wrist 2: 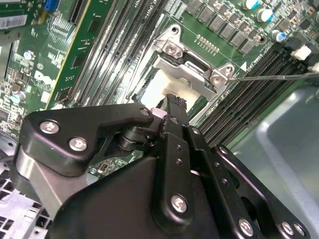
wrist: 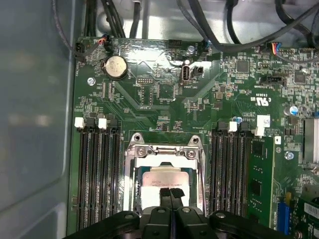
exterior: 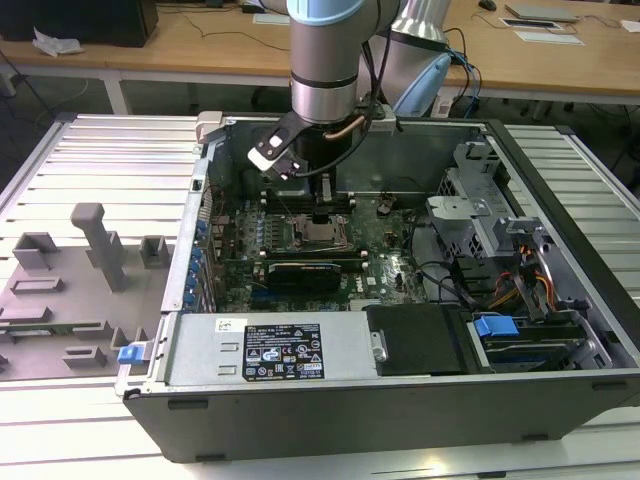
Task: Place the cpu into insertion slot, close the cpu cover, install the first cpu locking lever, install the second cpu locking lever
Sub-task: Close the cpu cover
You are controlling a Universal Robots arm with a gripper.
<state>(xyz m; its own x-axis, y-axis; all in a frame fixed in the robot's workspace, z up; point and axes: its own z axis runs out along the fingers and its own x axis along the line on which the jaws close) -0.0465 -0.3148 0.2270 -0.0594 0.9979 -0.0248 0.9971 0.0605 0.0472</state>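
Note:
The cpu [wrist: 162, 178], a dull silver square, lies inside the insertion slot [wrist: 130, 169] on the green motherboard. Around the chip, the silver cpu cover [wrist: 164, 152] appears to lie flat. My gripper [wrist: 170, 193] hangs just over the chip's near edge, its two black fingertips [wrist: 175, 195] pressed together with nothing between them. In the second wrist view the gripper [wrist 2: 174, 101] sits over the pale cpu [wrist 2: 157, 89] and the cover [wrist 2: 192, 69], and a thin metal lever rod [wrist 2: 271, 77] sticks out sideways across the memory slots. In the exterior view the gripper [exterior: 322, 212] points down above the slot [exterior: 325, 237].
Black memory slots [wrist: 97, 174] flank the socket on both sides. A black expansion card [exterior: 300, 272] lies in front of the socket, with the power supply [exterior: 270, 350] nearer and a drive cage [exterior: 480, 220] at the exterior view's right. A grey fixture plate [exterior: 70, 280] lies outside the case.

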